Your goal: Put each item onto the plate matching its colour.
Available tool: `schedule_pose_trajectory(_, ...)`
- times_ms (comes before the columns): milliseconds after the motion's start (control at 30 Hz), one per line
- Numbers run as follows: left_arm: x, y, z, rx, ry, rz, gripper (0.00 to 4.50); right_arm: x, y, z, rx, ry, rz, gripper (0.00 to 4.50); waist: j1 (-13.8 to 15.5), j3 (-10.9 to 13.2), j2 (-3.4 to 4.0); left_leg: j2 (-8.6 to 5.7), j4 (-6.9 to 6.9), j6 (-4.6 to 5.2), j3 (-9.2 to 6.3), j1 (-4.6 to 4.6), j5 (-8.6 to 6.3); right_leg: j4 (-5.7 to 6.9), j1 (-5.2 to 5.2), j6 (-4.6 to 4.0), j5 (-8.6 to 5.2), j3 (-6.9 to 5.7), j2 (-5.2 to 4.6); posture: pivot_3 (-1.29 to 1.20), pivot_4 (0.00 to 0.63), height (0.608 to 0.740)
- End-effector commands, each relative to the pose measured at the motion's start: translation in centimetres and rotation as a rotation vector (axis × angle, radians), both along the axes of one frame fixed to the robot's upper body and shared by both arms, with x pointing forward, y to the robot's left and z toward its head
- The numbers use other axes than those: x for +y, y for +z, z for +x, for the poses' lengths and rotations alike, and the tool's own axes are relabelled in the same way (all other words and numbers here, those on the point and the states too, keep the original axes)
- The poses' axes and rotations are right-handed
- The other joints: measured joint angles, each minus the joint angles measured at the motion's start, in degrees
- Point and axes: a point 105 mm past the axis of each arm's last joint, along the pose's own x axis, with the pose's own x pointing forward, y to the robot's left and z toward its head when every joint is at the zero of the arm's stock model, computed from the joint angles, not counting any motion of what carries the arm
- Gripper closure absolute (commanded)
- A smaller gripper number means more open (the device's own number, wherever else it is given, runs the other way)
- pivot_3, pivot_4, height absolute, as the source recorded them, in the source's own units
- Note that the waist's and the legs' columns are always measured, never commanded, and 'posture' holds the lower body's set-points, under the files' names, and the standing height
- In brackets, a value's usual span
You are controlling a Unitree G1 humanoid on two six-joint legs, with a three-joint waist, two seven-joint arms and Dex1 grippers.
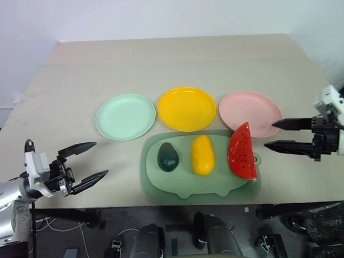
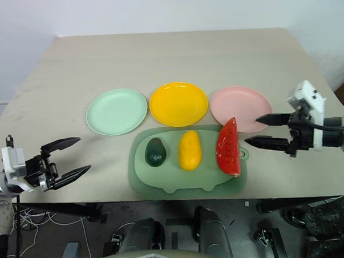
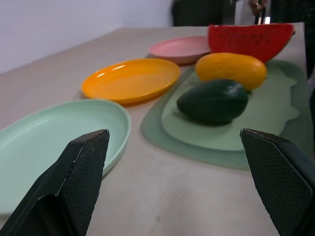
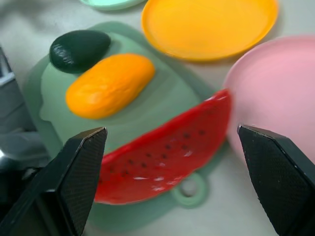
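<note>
A dark green avocado (image 1: 168, 157), a yellow mango (image 1: 202, 154) and a red watermelon wedge (image 1: 242, 151) lie side by side on a dull green mat (image 1: 186, 185) near the table's front edge. Behind the mat stand a mint green plate (image 1: 125, 116), a yellow plate (image 1: 186, 108) and a pink plate (image 1: 249, 110), all bare. My left gripper (image 1: 89, 162) hovers open to the left of the mat, pointing toward the avocado (image 3: 213, 101). My right gripper (image 1: 270, 135) hangs open just right of the watermelon wedge (image 4: 162, 156), holding nothing.
The beige table (image 1: 175, 63) stretches far behind the plates. Its front edge runs just below the mat, with dark equipment and cables on the floor beneath.
</note>
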Motion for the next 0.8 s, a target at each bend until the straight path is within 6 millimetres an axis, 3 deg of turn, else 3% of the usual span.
schedule_pose_trajectory(33, -1.1, 1.0, 0.2, -0.043, -0.026, -0.010, 0.03, 1.3, 0.5, -0.4, 0.035, -0.012, -0.055, 0.00, 0.04, 0.01, -0.01, 0.00, 0.00, 0.00, 0.00, 0.00, 0.00, 0.00, -0.01, 0.00, 0.00, 0.00, 0.00, 0.00, 0.150, 0.733)
schedule_pose_trajectory(133, -1.8, 1.2, 0.6, -0.046, -0.033, -0.061, 0.03, 2.5, -0.6, -1.0, 0.101, -0.014, -0.082, 0.00, 0.01, 0.01, -0.02, 0.00, 0.00, 0.00, -0.02, -0.02, 0.00, 0.00, -0.01, 0.01, 0.00, 0.00, 0.01, 0.00, 0.150, 0.733)
schedule_pose_trajectory(367, -2.5, 0.3, 0.7, -0.028, -0.040, -0.072, 0.03, 2.3, -3.2, 0.0, 0.278, -0.183, -0.084, 0.00, -0.12, 0.00, -0.06, 0.00, 0.00, 0.00, -0.01, -0.02, 0.00, -0.02, -0.02, 0.11, 0.07, 0.01, 0.06, 0.00, 0.150, 0.733)
schedule_pose_trajectory(800, -2.8, -0.7, 0.6, -0.019, -0.028, -0.089, 0.03, 3.1, -7.1, 2.4, 0.279, -0.343, -0.210, 0.00, -0.12, 0.00, -0.06, -0.02, 0.00, 0.00, -0.01, -0.06, 0.00, -0.02, -0.03, 0.15, 0.09, 0.01, 0.07, 0.00, 0.150, 0.733)
